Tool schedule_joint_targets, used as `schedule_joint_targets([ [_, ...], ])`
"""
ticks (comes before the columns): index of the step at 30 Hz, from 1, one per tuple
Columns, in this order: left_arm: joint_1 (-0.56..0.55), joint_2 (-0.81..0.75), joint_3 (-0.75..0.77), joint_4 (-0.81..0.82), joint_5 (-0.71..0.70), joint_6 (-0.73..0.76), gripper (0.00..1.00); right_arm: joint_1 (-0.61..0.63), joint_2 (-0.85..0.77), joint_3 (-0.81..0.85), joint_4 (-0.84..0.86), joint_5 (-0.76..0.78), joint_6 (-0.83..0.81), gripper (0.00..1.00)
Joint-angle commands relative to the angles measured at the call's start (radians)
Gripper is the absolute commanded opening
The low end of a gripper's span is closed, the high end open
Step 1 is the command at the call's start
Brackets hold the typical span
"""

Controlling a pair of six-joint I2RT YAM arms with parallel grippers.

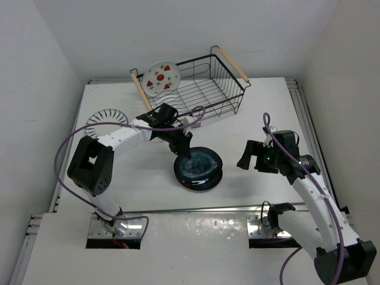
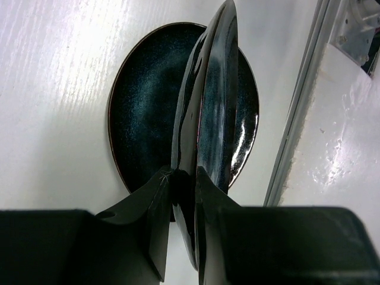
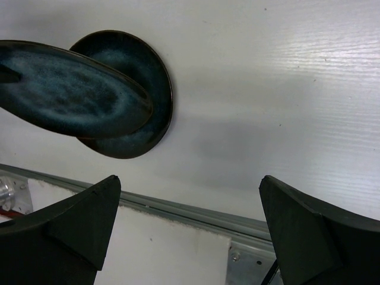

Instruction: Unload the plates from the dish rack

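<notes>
A white desk (image 1: 255, 113) carries everything. The left wrist view shows a dark blue plate (image 2: 214, 101) edge-on, its rim pinched in the nearly closed left tool (image 2: 181, 184), above a second dark blue plate (image 2: 142, 107) lying flat. The top view alone shows the dish rack (image 1: 208, 83) at upper centre, a fruit-patterned plate (image 1: 160, 78) standing at its left end, and a striped plate (image 1: 105, 122) at left. The left arm bends inward to centre. The right tool (image 1: 254, 157) hangs wide open and empty, right of centre.

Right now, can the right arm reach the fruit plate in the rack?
Probably not easily. The right gripper is open, but the fruit plate stands at the dish rack's far left end, beyond the left arm.
</notes>
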Motion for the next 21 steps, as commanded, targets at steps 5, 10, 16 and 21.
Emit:
schedule_joint_targets([
  [5,-0.001,0.049,0.086,-0.003,0.176,0.097,0.06,0.000,0.024,-0.055,0.092,-0.063,0.050,0.97],
  [10,0.000,0.119,0.143,-0.099,0.213,0.163,0.09,0.022,0.046,-0.084,0.141,-0.070,0.088,0.96],
  [16,0.000,0.145,0.163,-0.096,0.150,0.179,0.38,0.077,0.095,-0.111,0.240,-0.074,0.143,0.96],
  [21,0.000,0.164,0.169,-0.087,0.097,0.173,0.41,0.129,0.171,-0.122,0.320,-0.062,0.169,0.94],
])
